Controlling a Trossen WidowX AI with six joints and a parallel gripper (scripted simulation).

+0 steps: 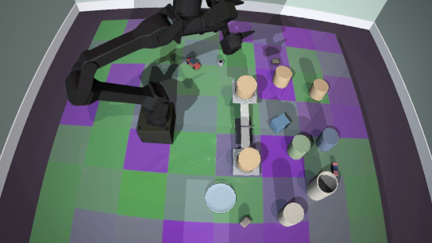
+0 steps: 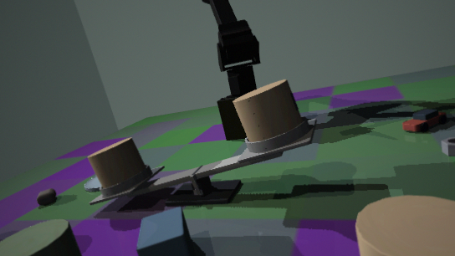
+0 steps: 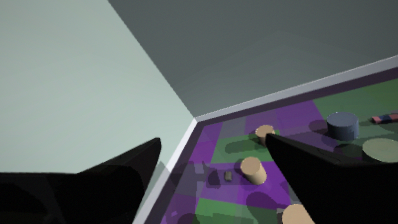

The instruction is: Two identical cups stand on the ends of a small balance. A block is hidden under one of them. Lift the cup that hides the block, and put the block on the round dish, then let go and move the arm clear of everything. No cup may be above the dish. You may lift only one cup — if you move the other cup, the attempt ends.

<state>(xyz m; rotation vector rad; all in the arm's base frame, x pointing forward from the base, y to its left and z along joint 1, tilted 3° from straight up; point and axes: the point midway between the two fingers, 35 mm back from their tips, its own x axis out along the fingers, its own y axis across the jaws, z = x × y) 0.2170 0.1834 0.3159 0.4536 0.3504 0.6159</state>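
The balance (image 1: 245, 136) (image 2: 173, 178) is tilted. Its end nearer the dish is low and its far end is high. One tan cup (image 1: 248, 160) (image 2: 118, 163) stands upside down on the low end. The other tan cup (image 1: 246, 87) (image 2: 269, 112) stands on the high end; both lean with the beam. No block shows; whatever is under the cups is hidden. The pale blue round dish (image 1: 220, 198) (image 2: 93, 184) lies on the floor near the low end, with nothing on it. My gripper (image 1: 248, 17) (image 3: 212, 140) is open and empty, raised beyond the high end, away from both cups.
Two more tan cylinders (image 1: 283, 77) (image 1: 318, 90) stand beyond the high cup. A blue block (image 1: 279, 122) lies beside the balance, near green (image 1: 298, 147) and blue (image 1: 328, 140) cylinders. A hollow white cylinder (image 1: 318, 188), a red car (image 1: 193, 63) and a small brown piece (image 1: 245, 221) are also there.
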